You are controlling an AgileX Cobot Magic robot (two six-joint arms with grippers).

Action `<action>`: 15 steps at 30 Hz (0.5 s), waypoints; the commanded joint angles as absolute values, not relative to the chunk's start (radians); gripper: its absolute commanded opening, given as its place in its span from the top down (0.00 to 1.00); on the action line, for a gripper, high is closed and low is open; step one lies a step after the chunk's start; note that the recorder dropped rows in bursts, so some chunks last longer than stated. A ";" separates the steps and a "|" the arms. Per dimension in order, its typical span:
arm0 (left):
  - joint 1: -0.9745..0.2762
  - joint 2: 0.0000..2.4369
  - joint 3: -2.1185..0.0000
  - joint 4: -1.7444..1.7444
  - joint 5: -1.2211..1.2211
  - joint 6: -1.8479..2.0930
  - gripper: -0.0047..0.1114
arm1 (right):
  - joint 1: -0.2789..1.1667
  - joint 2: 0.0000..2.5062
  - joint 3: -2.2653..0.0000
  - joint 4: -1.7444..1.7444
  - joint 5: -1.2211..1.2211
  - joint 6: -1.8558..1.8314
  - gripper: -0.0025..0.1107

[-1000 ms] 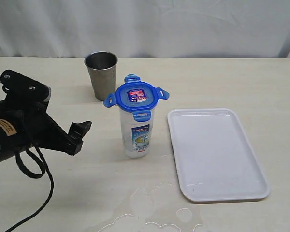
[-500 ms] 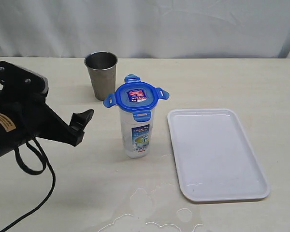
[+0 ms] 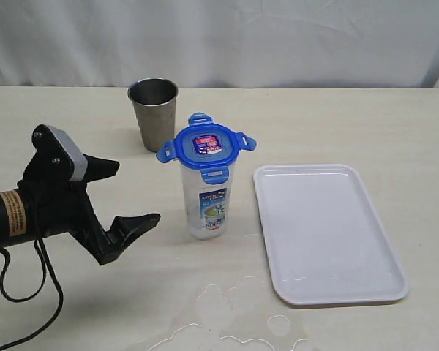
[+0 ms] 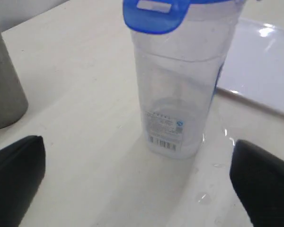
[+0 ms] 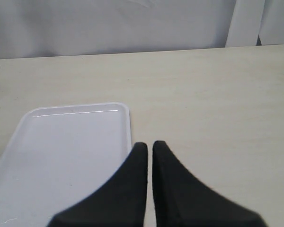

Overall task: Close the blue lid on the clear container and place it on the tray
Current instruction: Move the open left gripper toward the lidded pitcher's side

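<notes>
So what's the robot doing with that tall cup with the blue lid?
The left arm's fingers are wide open beside the clear container, aimed at it but not touching. The blue lid sits on top. The container stands next to the white tray, not on it. The right arm's fingers are shut, holding nothing, near the tray.

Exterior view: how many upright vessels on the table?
2: a tall clear plastic container, capped by a translucent blue plastic lid, standing centrally; a round steel cup behind it. None appear hidden.
</notes>
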State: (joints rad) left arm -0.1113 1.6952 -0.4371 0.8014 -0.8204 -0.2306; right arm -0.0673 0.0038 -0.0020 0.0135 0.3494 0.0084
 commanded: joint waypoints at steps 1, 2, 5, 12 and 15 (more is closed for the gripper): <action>-0.064 1.852 -0.433 0.823 -1.043 -0.192 0.06 | -0.067 0.000 0.000 0.016 0.345 0.000 0.94; -0.064 1.887 -0.433 0.799 -1.061 -0.154 0.06 | -0.067 0.000 0.000 0.016 0.345 0.000 0.94; -0.064 2.012 -0.433 0.784 -1.221 -0.075 0.06 | -0.067 0.000 0.000 0.016 0.345 0.000 0.94; -0.072 2.056 -0.599 0.927 -1.201 -0.116 0.06 | -0.067 0.000 0.000 0.016 0.345 0.000 0.94; -0.077 2.056 -0.658 0.929 -1.182 -0.156 0.06 | -0.067 0.000 0.000 0.016 0.345 0.000 0.94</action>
